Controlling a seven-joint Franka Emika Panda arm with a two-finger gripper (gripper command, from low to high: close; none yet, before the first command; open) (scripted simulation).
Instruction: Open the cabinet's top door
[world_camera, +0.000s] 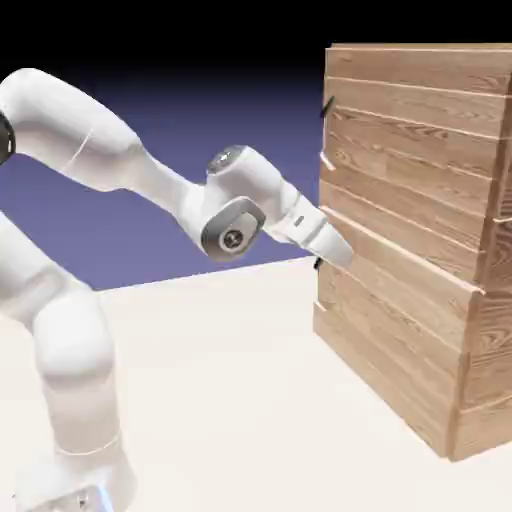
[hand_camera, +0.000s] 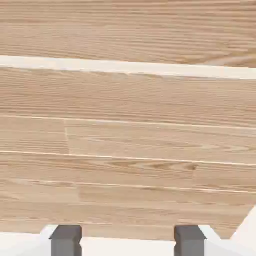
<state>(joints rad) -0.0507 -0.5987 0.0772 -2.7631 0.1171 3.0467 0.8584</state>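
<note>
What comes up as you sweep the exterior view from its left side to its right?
The white robot arm, then the blue-violet backdrop showing past its base column, then the wood-plank cabinet. The gripper is left out, since it overlaps the cabinet's near edge in this picture.

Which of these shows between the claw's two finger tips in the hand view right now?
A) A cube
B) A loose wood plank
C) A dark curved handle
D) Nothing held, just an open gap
D: the claw's grey tips stand wide apart, with no object gripped between them.
</note>
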